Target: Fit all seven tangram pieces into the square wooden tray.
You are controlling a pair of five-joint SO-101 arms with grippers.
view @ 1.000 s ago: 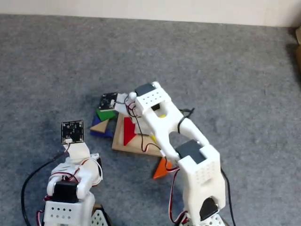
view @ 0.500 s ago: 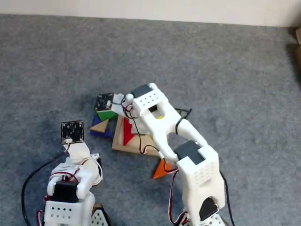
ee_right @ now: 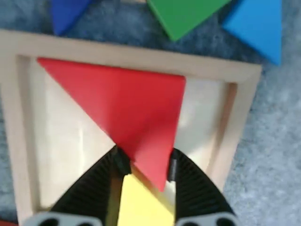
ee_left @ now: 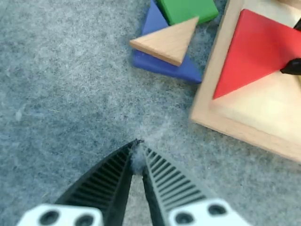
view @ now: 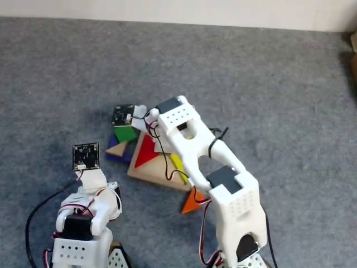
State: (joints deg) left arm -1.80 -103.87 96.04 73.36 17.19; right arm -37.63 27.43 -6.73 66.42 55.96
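The square wooden tray (view: 140, 175) lies mid-table, holding a red triangle (view: 145, 152) and a yellow piece (view: 177, 165). My right gripper (ee_right: 143, 165) is over the tray (ee_right: 141, 59), shut on one corner of the red triangle (ee_right: 131, 113), with the yellow piece (ee_right: 141, 202) just beneath. Left of the tray lie a green piece (view: 126, 133), a plain wooden triangle (view: 117, 149) and a dark blue piece (view: 114, 157). An orange triangle (view: 192, 201) lies by the tray's near corner. My left gripper (ee_left: 137, 150) is shut and empty, low over the carpet near the tray (ee_left: 221, 70).
A light blue piece (ee_right: 256, 23) lies beyond the tray's far rim next to the green piece (ee_right: 188, 14). Grey carpet covers the table. The right arm (view: 189, 145) stretches over the tray's right half. Open carpet lies to the far left and right.
The right gripper has barely moved. The tray has slid and turned slightly, and the yellow piece now shows in it. The left arm is unmoved.
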